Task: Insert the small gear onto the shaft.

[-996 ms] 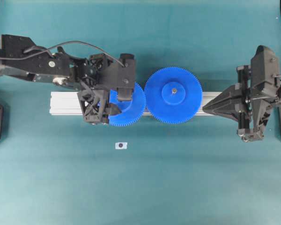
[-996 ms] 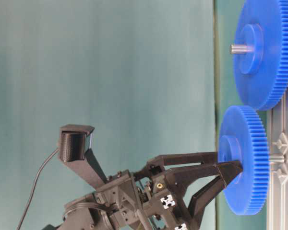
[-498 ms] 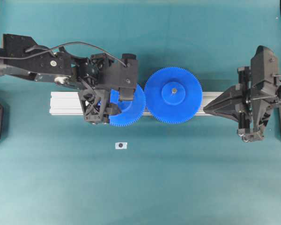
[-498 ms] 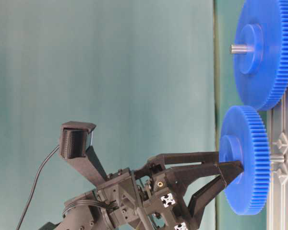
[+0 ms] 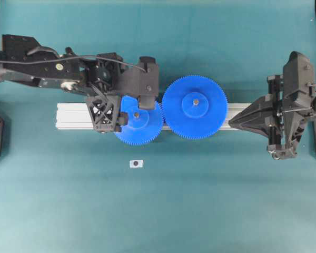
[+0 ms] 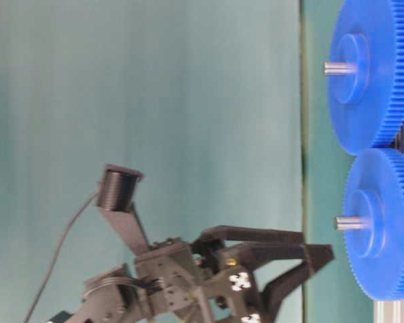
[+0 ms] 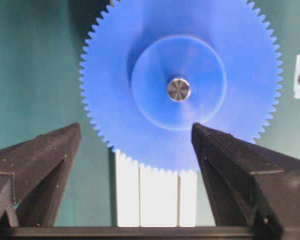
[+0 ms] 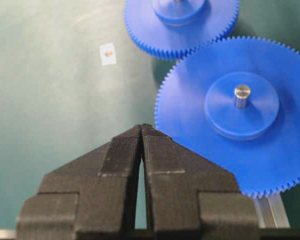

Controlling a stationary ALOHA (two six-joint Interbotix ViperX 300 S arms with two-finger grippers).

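The small gear lies flat on the aluminium rail. The grey shaft pokes up through its hub, and its teeth meet those of the wider blue gear. In the table-level view the shaft stands out of the small gear. My left gripper is open and hangs just above the gear, clear of it. In the left wrist view its fingers frame the small gear and the shaft tip. My right gripper is shut, its tip at the rail's right end.
A small white tag with a dark dot lies on the teal mat in front of the rail. The wider gear sits on its own pin just ahead of my right gripper. Black frame posts stand at the table's sides.
My left gripper opened and let go of the small gear. The gear slid down the shaft onto the rail, and the gripper drew back up from it. The right arm stayed still.
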